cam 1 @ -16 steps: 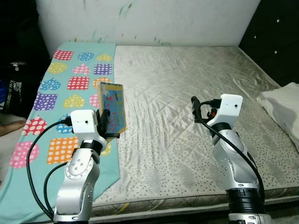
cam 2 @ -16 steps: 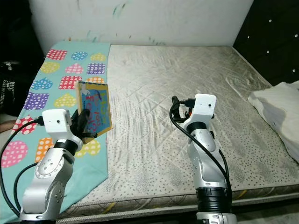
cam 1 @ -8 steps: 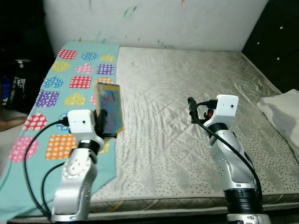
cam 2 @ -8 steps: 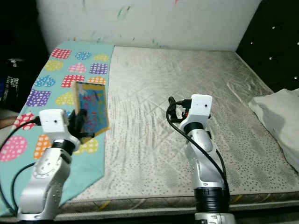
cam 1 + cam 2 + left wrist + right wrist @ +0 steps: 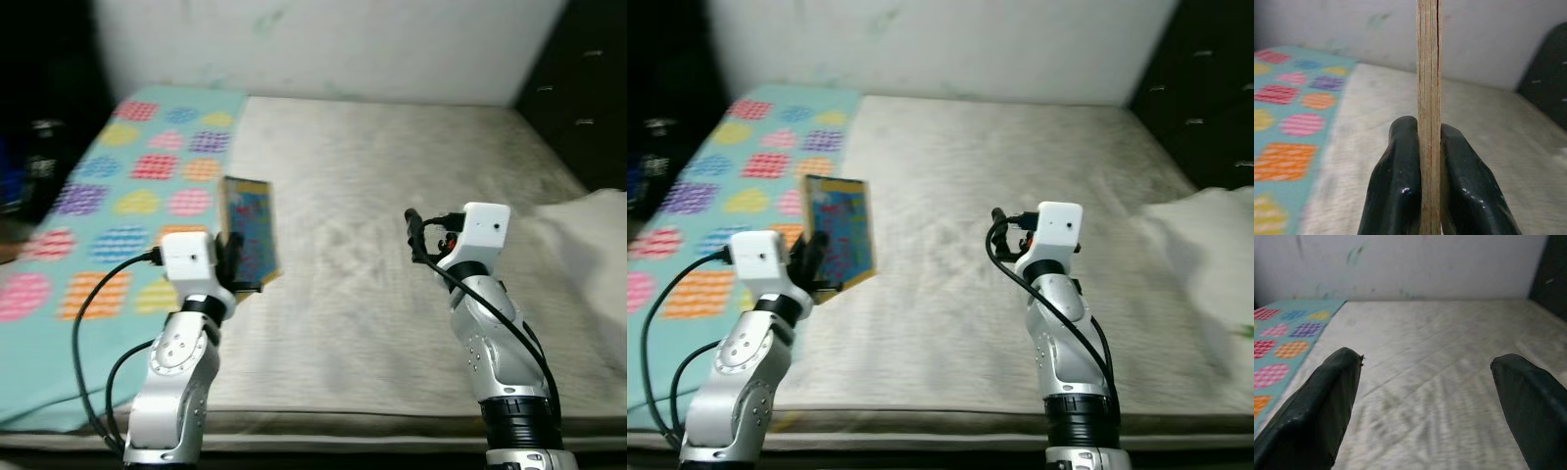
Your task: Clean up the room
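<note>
Your left gripper (image 5: 1429, 186) is clamping its two fingers (image 5: 1396, 186) flat against both faces of a thin wooden board (image 5: 249, 233), holding it upright above the seam where the patterned teal blanket (image 5: 108, 186) meets the bare mattress (image 5: 392, 176), its painted face turned toward the right. Your right gripper (image 5: 1430, 396) is hovering over the middle of the mattress with its fingers spread wide and nothing between them. You are looking at open quilted surface running to the white wall (image 5: 323, 44) ahead and a white pillow (image 5: 593, 230) at the right edge.
</note>
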Robot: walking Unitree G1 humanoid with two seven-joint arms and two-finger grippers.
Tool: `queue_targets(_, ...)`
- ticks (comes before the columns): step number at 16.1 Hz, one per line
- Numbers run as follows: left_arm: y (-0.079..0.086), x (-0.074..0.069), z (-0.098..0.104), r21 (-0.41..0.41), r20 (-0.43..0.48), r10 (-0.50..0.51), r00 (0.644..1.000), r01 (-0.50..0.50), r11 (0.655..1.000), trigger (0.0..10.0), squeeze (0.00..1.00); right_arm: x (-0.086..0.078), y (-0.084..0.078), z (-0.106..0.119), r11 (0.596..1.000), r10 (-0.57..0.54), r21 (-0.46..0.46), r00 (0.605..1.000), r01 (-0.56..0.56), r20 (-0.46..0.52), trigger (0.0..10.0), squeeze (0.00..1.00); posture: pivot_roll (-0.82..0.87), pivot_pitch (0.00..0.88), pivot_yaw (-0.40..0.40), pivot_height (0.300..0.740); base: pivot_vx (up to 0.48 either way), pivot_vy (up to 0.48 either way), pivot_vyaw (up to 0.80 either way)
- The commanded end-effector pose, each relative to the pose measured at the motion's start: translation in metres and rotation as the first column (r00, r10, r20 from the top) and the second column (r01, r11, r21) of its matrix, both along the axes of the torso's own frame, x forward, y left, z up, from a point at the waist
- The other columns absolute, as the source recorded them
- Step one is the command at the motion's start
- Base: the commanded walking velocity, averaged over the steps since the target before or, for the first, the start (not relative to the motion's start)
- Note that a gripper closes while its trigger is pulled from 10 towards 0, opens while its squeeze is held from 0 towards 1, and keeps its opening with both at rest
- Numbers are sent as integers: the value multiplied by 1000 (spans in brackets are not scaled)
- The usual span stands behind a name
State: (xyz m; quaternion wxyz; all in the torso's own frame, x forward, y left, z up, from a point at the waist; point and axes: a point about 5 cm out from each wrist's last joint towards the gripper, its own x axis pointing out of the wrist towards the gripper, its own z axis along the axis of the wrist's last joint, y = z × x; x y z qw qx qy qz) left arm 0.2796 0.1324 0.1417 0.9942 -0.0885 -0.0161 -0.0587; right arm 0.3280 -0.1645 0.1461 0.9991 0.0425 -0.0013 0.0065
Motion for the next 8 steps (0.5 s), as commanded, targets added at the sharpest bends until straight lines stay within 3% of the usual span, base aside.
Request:
queue_targets(1, 7, 0, 7, 10, 34, 16, 999, -16, 1000, 10000, 0, 1, 5, 5, 1000, 15, 2, 1000, -15, 18, 10000, 0, 21, 31, -29, 740, 0, -480, 0)
queue_targets(8, 5, 0, 7, 9, 35, 16, 999, -16, 1000, 10000, 0, 1, 5, 4, 1000, 17, 1, 1000, -17, 16, 10000, 0, 21, 31, -31, 740, 0, -480, -64)
